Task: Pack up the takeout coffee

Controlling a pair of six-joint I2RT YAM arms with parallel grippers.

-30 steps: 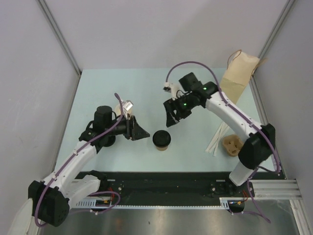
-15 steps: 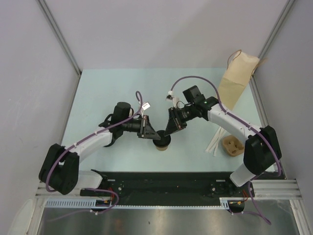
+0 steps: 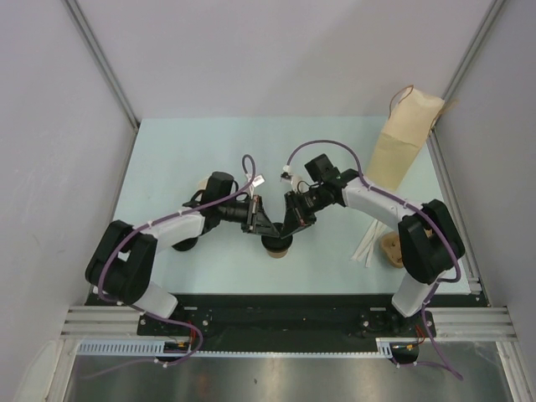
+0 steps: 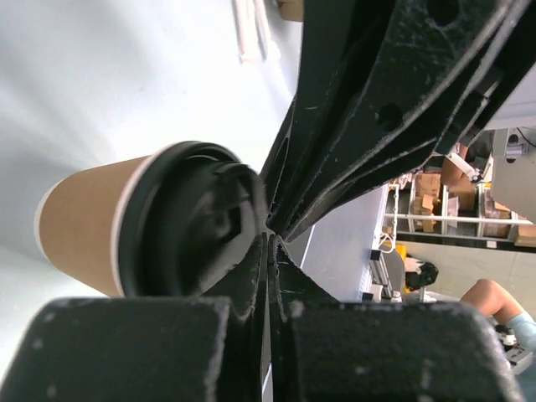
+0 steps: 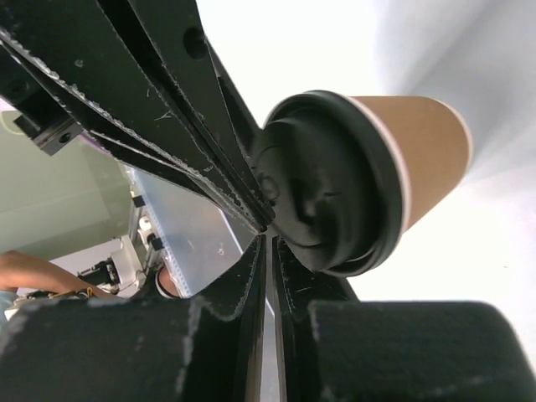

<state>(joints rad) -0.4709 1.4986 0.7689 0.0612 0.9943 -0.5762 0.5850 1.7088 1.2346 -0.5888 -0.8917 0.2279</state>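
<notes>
— Where does the coffee cup sit against the grippers?

— The coffee cup (image 3: 278, 246) stands upright around the middle of the table (image 3: 184, 151), with its black lid (image 4: 188, 222) on. Both grippers meet right over it. The left gripper (image 3: 268, 229) reaches in from the left and the right gripper (image 3: 287, 227) from the right. Their tips meet over the middle of the lid.

— And how are the jaws?

— The left pair is pressed flat together with nothing between, its tip just over the lid. The right pair is drawn almost together, leaving a thin slit with nothing seen in it. The lid lies right against those tips. I cannot tell whether either gripper actually touches the rim.

— What about the containers?

— A tall paper bag (image 3: 406, 138) stands at the far right corner, leaning toward the wall with its string handle up. Its inside is hidden from above. The moulded-pulp cup tray (image 3: 392, 246) lies near right, well apart from the cup and partly covered by the right arm (image 3: 427, 239), so I cannot make out what its hollows hold. Thin white sticks (image 3: 368, 241) lie just left of the tray.
</notes>
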